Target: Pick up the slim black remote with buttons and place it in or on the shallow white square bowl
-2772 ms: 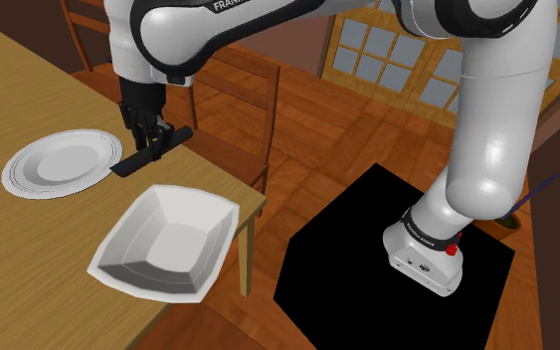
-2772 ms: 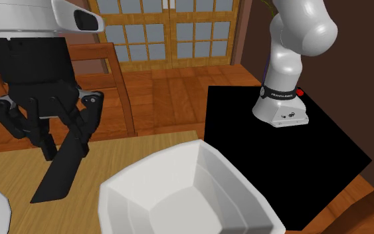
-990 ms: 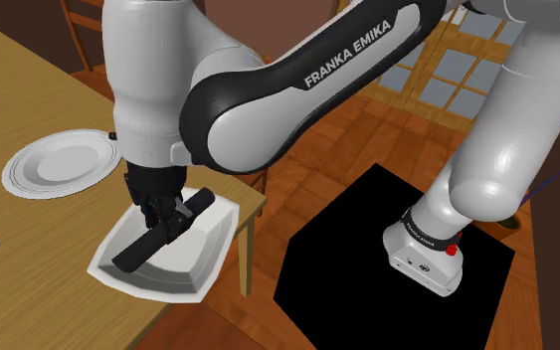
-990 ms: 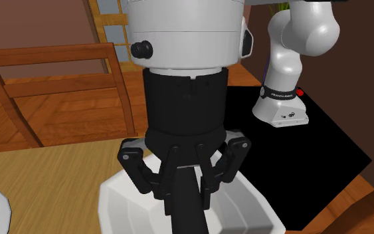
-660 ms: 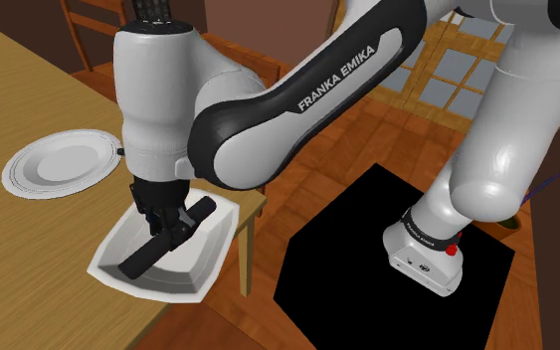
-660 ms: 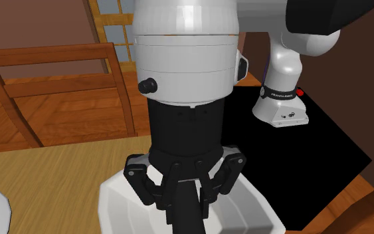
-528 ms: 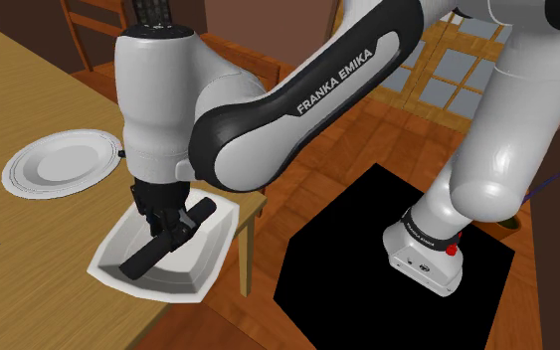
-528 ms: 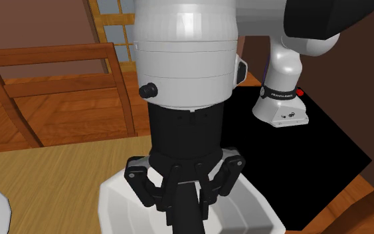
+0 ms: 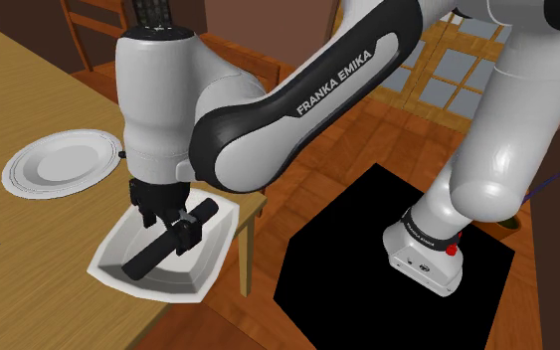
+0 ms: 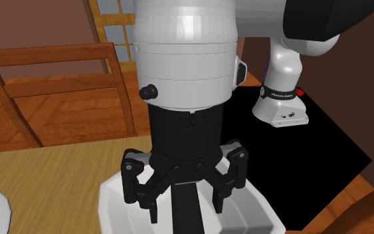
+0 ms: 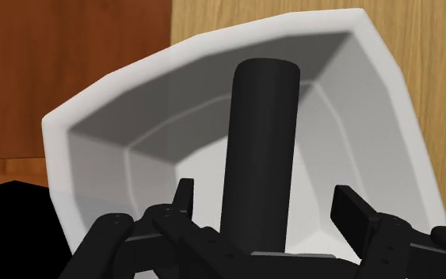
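The slim black remote (image 9: pixel 158 249) lies slanted in the shallow white square bowl (image 9: pixel 108 268) at the table's near corner. My gripper (image 9: pixel 168 221) hangs low over the bowl, open, with its fingers standing on either side of the remote and apart from it. From the second exterior view the spread gripper (image 10: pixel 186 207) straddles the remote (image 10: pixel 187 223) above the bowl (image 10: pixel 112 199). Along the gripper (image 11: pixel 265 196), the remote (image 11: pixel 261 135) runs away from the fingers across the bowl's floor toward its far rim (image 11: pixel 102 127). No buttons can be made out on the remote.
A round white plate (image 9: pixel 61 162) sits on the wooden table (image 9: pixel 29 80) just beyond the bowl. A wooden chair (image 9: pixel 238 80) stands behind the table corner. The black stand (image 9: pixel 367 249) is at the shoulder view's lower right.
The fingers have spread apart and let go of the remote, which now rests in the bowl. Before that the arm lowered the remote into the bowl.
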Robot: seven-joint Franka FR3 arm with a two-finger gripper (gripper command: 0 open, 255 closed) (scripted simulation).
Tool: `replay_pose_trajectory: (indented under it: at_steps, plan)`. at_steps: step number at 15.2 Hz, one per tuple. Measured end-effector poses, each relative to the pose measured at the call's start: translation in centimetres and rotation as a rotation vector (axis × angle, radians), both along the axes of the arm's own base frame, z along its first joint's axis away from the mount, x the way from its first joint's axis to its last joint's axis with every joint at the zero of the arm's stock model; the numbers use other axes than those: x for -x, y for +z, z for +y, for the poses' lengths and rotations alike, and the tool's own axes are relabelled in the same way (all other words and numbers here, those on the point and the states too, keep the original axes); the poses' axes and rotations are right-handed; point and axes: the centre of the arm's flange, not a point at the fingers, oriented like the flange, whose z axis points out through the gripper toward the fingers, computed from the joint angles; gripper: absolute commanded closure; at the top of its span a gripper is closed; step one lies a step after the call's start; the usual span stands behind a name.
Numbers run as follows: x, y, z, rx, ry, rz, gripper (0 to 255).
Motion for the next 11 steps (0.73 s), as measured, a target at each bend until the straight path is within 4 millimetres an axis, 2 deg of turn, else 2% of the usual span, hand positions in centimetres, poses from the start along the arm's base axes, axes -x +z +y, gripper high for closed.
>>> replay_pose_trajectory:
  at_steps: [3, 8, 11]
  plan:
    - [0.0, 0.0, 0.0, 0.0, 0.0, 0.0, 0]
    - [-0.2, 4.5, -0.9, -0.001, -0.001, -0.001, 0]
    - [-0.1, 4.8, -1.1, 0.0, 0.0, 0.0, 0]
